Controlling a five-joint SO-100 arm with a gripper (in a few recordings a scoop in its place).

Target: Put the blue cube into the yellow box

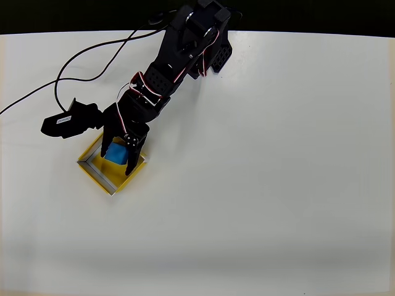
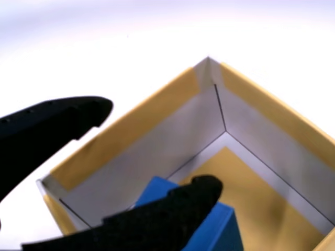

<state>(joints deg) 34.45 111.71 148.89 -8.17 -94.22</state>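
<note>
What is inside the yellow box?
The blue cube sits inside the yellow box, between open jaws. One jaw covers part of the cube, and the floor beneath the cube is hidden.

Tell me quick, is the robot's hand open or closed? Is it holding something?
Hand: open, fingers spread apart over the yellow box. The blue cube sits inside the box beside one finger, not squeezed between both.

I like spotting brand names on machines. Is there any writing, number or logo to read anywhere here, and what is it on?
None can be read. A small white label sits on the black part sticking out beside the gripper in the overhead view; its print is too small to read. The blue cube and yellow box are plain.
</note>
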